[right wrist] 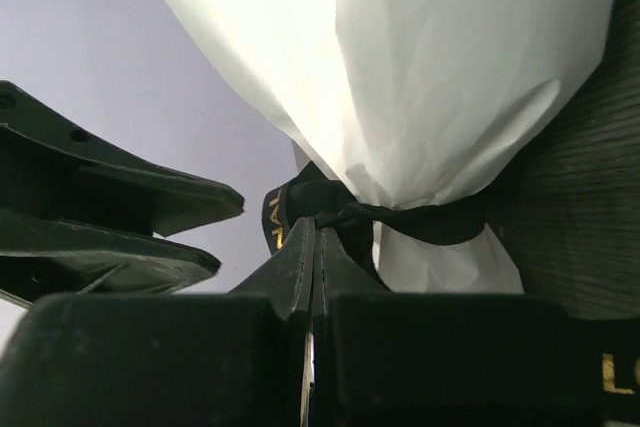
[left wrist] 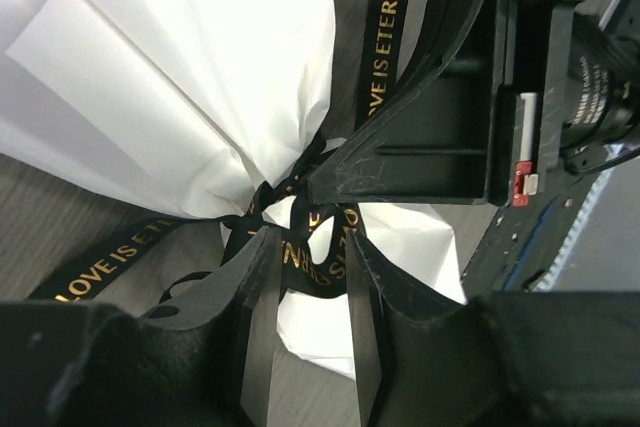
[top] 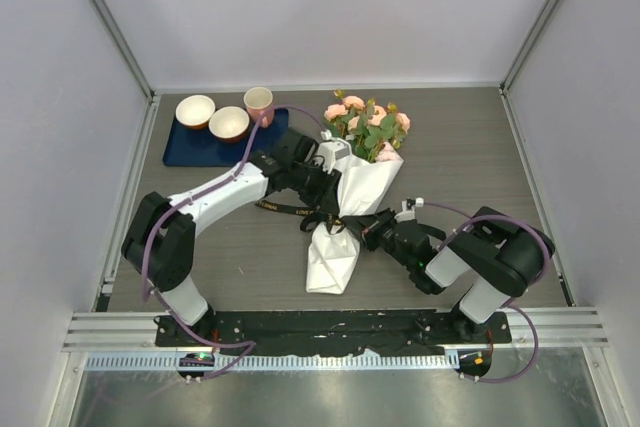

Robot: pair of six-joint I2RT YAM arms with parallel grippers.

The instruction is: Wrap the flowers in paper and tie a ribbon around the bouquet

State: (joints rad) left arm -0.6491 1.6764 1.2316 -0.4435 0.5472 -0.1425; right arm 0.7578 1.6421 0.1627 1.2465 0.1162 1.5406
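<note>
Right gripper [right wrist: 316, 227]: table centre, jaws closed, pinching the ribbon [right wrist: 420, 219] at its knot.
Bouquet [top: 345, 202]: table centre, lying flat, paper [top: 333, 257] tail near, flowers [top: 367, 125] far.
Left gripper [left wrist: 312, 247]: part open, ribbon loop loose between its jaws.
Blue mat [top: 190, 152]: far left.

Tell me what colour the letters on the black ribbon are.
Gold, on the long narrow black ribbon; best in left wrist view.

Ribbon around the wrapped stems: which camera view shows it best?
The left wrist view. There the ribbon is close up, its gold lettering is readable, and it is cinched around the neck of the paper. The right wrist view shows only a dark band pinching the paper, with few letters visible. The top external view shows a thin black strip, too small to read.
</note>
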